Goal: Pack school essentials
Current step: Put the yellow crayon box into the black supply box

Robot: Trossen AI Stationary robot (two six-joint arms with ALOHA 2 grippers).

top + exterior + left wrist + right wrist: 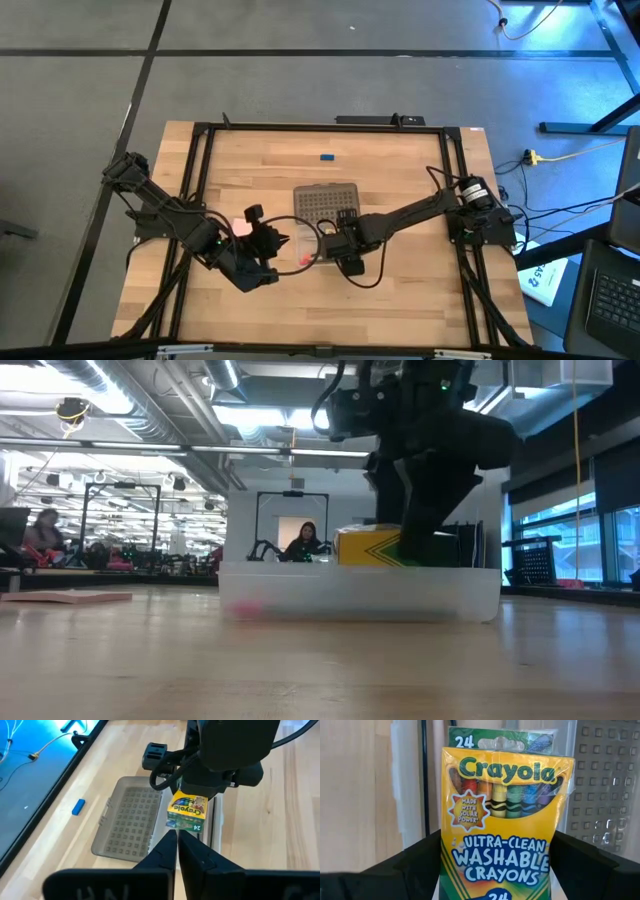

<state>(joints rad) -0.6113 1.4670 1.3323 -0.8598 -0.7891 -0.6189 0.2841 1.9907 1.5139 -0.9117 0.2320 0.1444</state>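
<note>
Right end effector (192,795) clamped on crayon box (187,811), held flat above clear case (360,592) at mid table (400,300), beside dotted lid (130,822). Left end effector (177,840) pressed closed, empty, just beside case. Blue block (327,157) well apart.

The right end effector (345,262) covers most of the crayon box (340,250) from above; the right wrist picture's edge cuts off the box's lower end. A pink item (245,609) inside the clear case (360,595) is too blurred to identify.
</note>
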